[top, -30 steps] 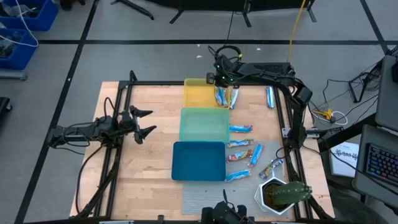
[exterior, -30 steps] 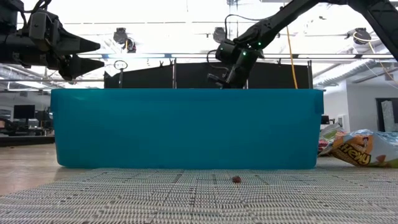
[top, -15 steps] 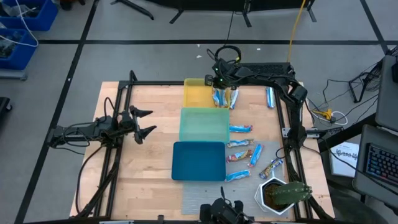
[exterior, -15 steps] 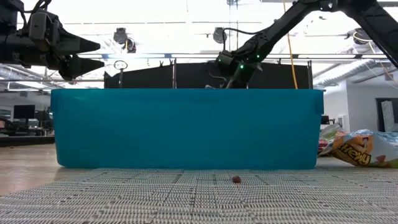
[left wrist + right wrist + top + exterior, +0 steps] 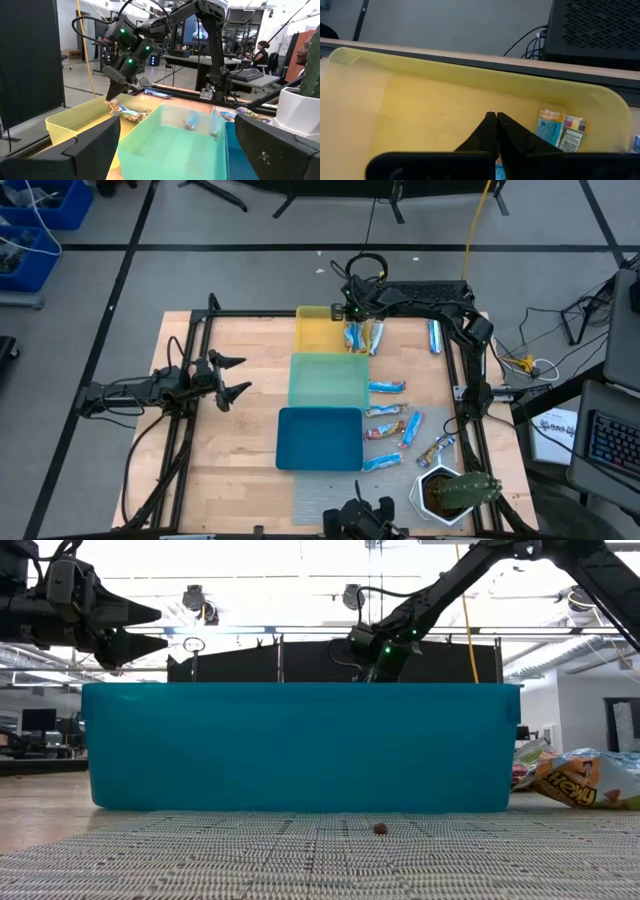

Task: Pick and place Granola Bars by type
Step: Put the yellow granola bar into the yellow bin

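Note:
My right gripper (image 5: 350,314) reaches over the yellow tray (image 5: 318,330) at the table's far edge, shut on a blue-wrapped granola bar (image 5: 353,337). A second bar (image 5: 376,336) lies beside it by the tray's right wall and also shows in the right wrist view (image 5: 562,130). Several more bars lie flat on the table to the right of the trays, among them one by the far right (image 5: 434,335), one beside the green tray (image 5: 387,387) and one near the blue tray (image 5: 383,463). My left gripper (image 5: 232,378) hangs open over the table's left side, away from everything. My right gripper pinches the bar by its far end (image 5: 112,103), the fingers (image 5: 492,127) coming down at a slant from above. The fingers hide most of the contact; only a blue sliver of wrapper (image 5: 499,171) shows under them. The rest of the bar (image 5: 131,114) lies low in the yellow tray.
A green tray (image 5: 325,380) and a blue tray (image 5: 318,438) stand in a row nearer than the yellow one. A white pot with a plant (image 5: 445,493) sits at the near right corner, beside a grey mat (image 5: 330,502). The blue tray's wall (image 5: 300,745) blocks most of the low view.
My right gripper has come down toward the yellow tray and shifted slightly toward the table's left, then nearly stopped. The bar at its tips has moved a little with it. The left arm has kept still.

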Controlling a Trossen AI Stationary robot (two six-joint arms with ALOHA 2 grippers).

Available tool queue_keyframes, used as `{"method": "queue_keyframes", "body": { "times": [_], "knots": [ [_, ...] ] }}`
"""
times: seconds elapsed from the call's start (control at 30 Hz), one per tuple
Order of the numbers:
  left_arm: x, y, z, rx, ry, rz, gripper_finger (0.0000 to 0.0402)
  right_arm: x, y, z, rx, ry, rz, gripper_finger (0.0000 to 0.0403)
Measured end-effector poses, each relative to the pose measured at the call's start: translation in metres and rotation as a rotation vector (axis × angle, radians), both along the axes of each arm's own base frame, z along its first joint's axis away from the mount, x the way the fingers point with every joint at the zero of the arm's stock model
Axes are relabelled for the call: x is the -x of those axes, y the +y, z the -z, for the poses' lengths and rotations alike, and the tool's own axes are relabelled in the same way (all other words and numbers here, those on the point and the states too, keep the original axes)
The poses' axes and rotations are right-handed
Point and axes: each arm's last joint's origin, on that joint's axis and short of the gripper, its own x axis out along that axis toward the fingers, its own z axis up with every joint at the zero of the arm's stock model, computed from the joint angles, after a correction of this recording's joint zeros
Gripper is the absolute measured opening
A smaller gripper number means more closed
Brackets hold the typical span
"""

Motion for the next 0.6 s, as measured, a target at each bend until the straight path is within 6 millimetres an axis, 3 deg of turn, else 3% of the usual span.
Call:
{"method": "queue_keyframes", "body": {
  "times": [0.6],
  "knots": [
    [0.0000, 0.0000, 0.0000, 0.000, 0.000, 0.000, 0.0392, -0.0001, -0.0007, -0.0007, 0.013, 0.002, 0.011, 0.0178]
  ]
}}
